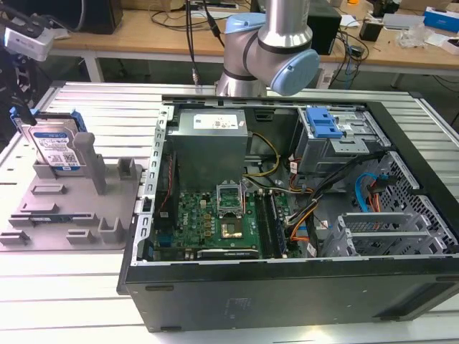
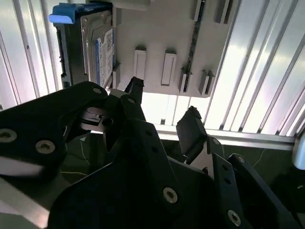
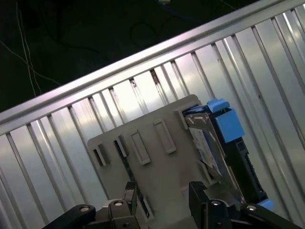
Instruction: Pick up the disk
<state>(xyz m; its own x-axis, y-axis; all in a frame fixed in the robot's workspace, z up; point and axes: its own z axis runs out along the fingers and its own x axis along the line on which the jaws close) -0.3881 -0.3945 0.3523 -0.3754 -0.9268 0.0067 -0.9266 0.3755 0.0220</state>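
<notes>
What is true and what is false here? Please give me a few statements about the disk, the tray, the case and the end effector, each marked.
1. The disk stands on edge in the grey holder tray. True.
2. The end effector is clamped on the disk. False: it is open, holds nothing and is apart from the disk.
3. The computer case is open, with its circuit board showing. True.
4. The disk sits inside the computer case. False: it is in the tray, outside the case, on the exterior view's left.
</notes>
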